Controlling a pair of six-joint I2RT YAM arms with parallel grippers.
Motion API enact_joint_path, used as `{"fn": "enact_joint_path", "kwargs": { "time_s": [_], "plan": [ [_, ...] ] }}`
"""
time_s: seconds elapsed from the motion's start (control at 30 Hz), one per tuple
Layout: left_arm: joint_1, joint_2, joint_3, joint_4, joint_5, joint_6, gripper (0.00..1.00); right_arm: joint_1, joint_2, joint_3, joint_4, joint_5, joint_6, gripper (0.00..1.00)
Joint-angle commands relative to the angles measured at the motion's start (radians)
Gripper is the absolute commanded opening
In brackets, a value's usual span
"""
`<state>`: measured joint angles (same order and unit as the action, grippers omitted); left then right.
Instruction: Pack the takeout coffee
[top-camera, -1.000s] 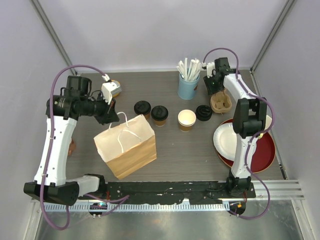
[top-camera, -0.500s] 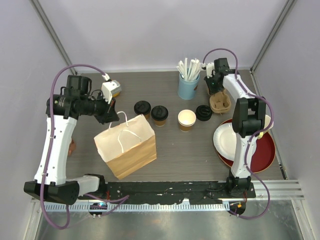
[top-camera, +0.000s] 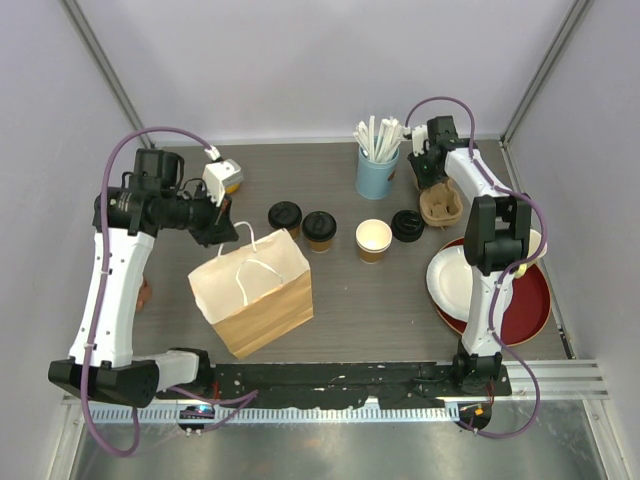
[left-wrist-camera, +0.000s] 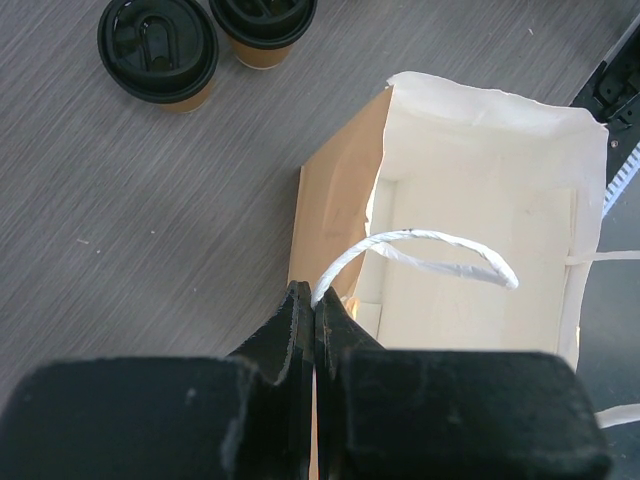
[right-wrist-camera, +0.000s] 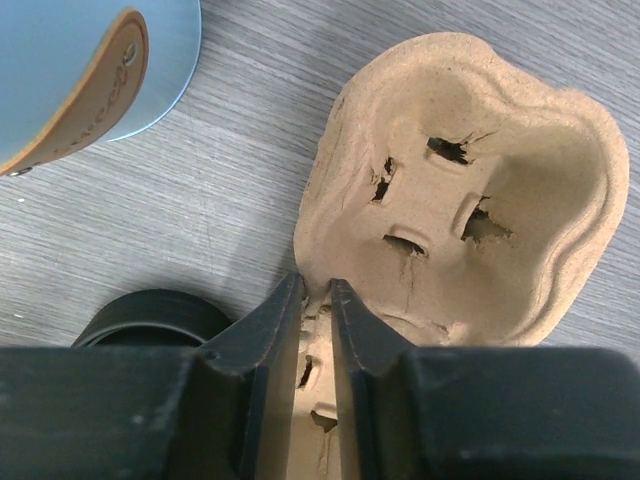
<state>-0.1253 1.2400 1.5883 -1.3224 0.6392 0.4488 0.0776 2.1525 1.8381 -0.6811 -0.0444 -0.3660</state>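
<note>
Seen from above, the left end effector is a dark shape against the paper bag, and its tips are hard to make out. A pale yellow cup sits partly hidden behind that wrist. The left wrist view is clearer: the fingers are pressed together on the bag's white twisted handle, at the end of the loop by the bag's rim. The bag stands open, its near end hidden by the wrist's black body.

The first lidded cup and the second lidded cup stand on the surface just beyond the bag. The left wrist view crops the second one at the top edge. To their right are an open cup and a loose black lid.

The right end effector is barely parted, pinching the wall of the pulp carrier. Its fingers hide the carrier's near part and most of the lid. The blue cup is cut off at the corner.
</note>
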Motion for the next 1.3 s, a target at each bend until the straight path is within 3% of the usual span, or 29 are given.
{"fn": "enact_joint_path", "kwargs": {
  "time_s": [0.0, 0.17, 0.2, 0.3, 0.77, 0.93, 1.27],
  "plan": [
    [-0.004, 0.003, 0.041, 0.009, 0.005, 0.002, 0.00, 0.002, -0.060, 0.018, 0.000, 0.032, 0.021, 0.28],
    [-0.005, 0.001, 0.042, 0.005, 0.004, 0.004, 0.00, 0.002, -0.063, 0.018, -0.001, 0.040, 0.022, 0.27],
    [-0.004, -0.001, 0.042, 0.005, 0.004, 0.004, 0.00, 0.002, -0.063, 0.018, -0.001, 0.040, 0.022, 0.19],
    [-0.005, 0.004, 0.044, 0.006, 0.005, 0.004, 0.00, 0.002, -0.066, 0.021, -0.003, 0.040, 0.027, 0.10],
    [-0.005, 0.009, 0.058, 0.003, 0.008, 0.005, 0.00, 0.004, -0.115, 0.016, -0.023, 0.086, 0.033, 0.15],
    [-0.005, 0.006, 0.055, 0.006, 0.010, 0.004, 0.00, 0.002, -0.115, 0.015, -0.021, 0.090, 0.035, 0.02],
    [-0.004, 0.013, 0.064, 0.020, 0.014, -0.007, 0.00, 0.002, -0.140, 0.055, -0.037, 0.123, 0.087, 0.01]
  ]
}}
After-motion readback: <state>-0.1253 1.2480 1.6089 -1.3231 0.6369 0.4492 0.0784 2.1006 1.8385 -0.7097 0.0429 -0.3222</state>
